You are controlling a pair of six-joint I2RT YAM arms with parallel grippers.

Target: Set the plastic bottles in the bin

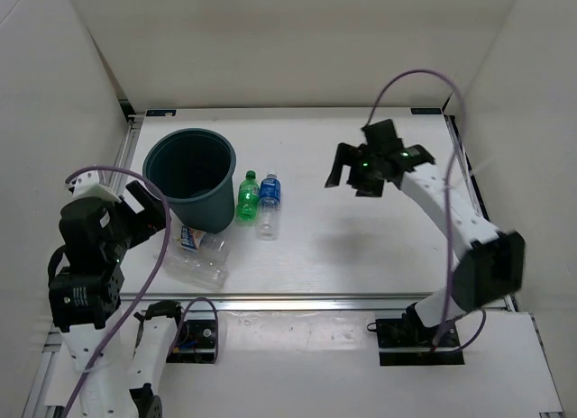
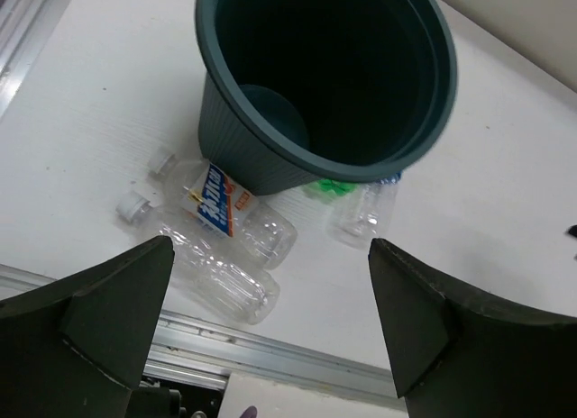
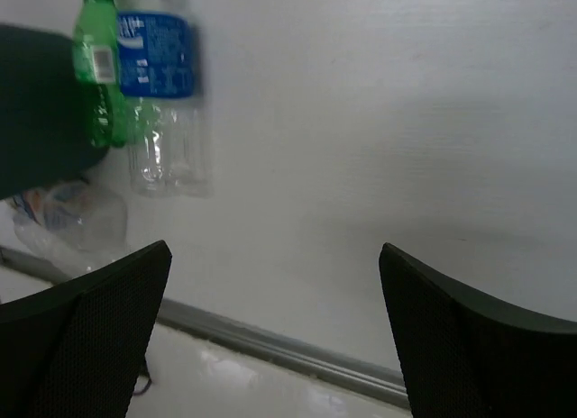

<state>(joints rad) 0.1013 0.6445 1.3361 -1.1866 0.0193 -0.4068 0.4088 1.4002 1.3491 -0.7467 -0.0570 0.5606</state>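
Both grippers are spread wide and carry nothing. My left gripper hangs over the near-left of the table, looking down on the bin. The bin stands upright at about ten o'clock on the tabletop, and I see no bottle inside it. At the bin's six o'clock two clear bottles lie on their sides: a labelled one right at the bin's foot and a plain one just nearside of it. At the bin's three o'clock a green bottle and a blue-labelled bottle seem to lie side by side, caps toward twelve. My right gripper hovers well apart from that pair, off at their three o'clock. I judge nothing is binned so far, and the blue-labelled bottle is the right arm's natural first pick. I'd come in from three o'clock and set the fingers crosswise to its length. I'd aim near the neck, where the two bottles leave a gap, so the inner finger doesn't nudge the green one rolling. I'd close gently, because thin plastic buckles.
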